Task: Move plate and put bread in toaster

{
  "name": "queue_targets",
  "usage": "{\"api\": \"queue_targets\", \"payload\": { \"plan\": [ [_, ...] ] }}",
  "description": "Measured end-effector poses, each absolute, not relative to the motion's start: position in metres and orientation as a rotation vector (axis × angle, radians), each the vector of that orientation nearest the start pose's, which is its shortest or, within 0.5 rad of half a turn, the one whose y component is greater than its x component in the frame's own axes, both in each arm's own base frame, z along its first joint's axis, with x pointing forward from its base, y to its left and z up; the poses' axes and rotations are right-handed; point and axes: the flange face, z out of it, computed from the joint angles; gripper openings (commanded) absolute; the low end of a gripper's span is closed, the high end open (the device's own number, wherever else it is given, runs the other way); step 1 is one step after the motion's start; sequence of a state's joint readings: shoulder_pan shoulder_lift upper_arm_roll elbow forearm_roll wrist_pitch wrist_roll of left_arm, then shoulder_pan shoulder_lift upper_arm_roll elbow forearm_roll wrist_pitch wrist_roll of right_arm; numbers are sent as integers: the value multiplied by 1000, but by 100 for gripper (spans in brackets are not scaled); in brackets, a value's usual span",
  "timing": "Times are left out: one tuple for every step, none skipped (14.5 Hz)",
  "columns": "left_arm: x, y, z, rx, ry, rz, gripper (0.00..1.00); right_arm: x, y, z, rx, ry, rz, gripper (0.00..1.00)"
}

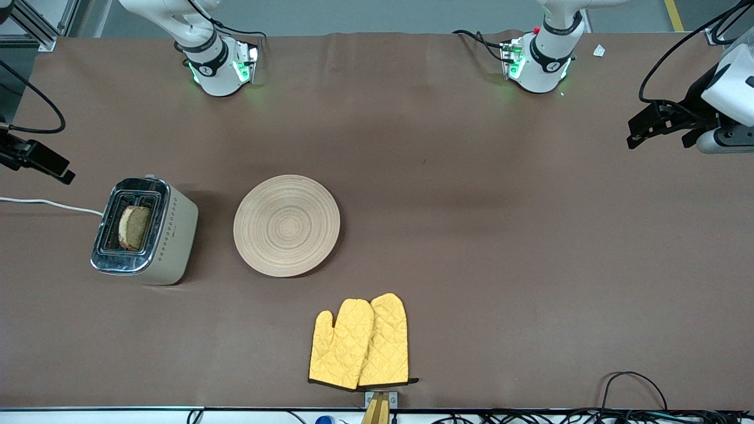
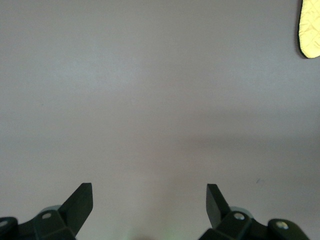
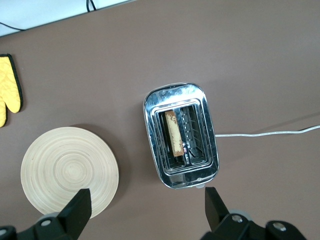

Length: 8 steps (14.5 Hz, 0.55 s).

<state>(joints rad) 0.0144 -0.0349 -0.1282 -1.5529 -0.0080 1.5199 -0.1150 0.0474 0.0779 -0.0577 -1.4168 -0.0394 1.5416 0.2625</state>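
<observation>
Nearest lie yellow oven mitts point(image 1: 359, 343) on the worktop point(image 1: 500, 235). Farther, the plate point(image 1: 287, 225) sits beside the toaster point(image 1: 144, 231), bread point(image 1: 134, 227) standing in its slot. Left claw point(image 2: 150, 200) and right claw point(image 3: 147, 207) hover released, empty.

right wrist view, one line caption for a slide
Open right tool over the table, bread standing in a toaster slot, empty plate beside it.

The front view looks down steeply from high across the surface point(image 1: 471, 235), facing both robot bases along the frame's top. Each wrist view looks straight down from well above. Right wrist and front views share the toaster point(image 3: 181, 135), plate point(image 3: 70, 171) and oven mitts point(image 3: 9, 90).
</observation>
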Motion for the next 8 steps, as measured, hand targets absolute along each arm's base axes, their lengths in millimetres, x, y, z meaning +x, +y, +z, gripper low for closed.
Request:
{"api": "queue_targets", "payload": {
  "plan": [
    [535, -63, 648, -3145, 0, -3, 100, 577, -9, 647, -3149, 434, -76, 100],
    [535, -63, 648, -3145, 5, -3, 100, 577, -9, 644, -3149, 434, -72, 100],
    [535, -63, 648, -3145, 12, -3, 100, 577, -9, 643, -3150, 434, -69, 100],
    [535, -63, 648, -3145, 17, -3, 100, 577, -9, 643, -3150, 434, -68, 100],
    [535, -63, 648, -3145, 20, -3, 100, 577, -9, 643, -3150, 434, -68, 100],
    [535, -62, 648, -3145, 22, -5, 100, 577, -9, 643, -3150, 434, -67, 100],
    [535, -61, 650, -3146, 21, -13, 100, 577, -9, 643, -3150, 434, -67, 100],
    [536, -60, 654, -3147, 19, -24, 100, 577, -9, 643, -3150, 434, -67, 100]
  ]
}}
